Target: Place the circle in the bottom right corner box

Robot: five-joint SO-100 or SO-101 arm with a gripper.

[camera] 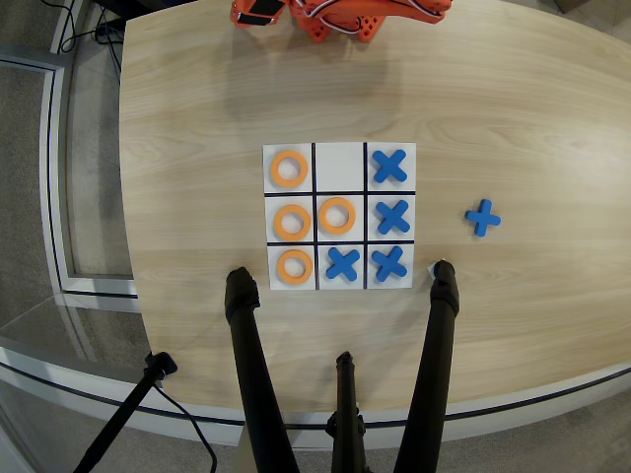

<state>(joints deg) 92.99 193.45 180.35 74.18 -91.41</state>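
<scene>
Rings fill four board cells; hand sits at top edge, its opening seemingly unreadable.

Four orange rings, four blue crosses on board, end effector barely visible

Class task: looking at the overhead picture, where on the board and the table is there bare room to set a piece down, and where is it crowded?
On the board, only the top middle cell is bare, between an orange ring and a blue X; the other eight cells are filled. The table is open left of the board and between the board and the arm. Right, only a loose blue X. The tripod legs crowd the near edge.
</scene>
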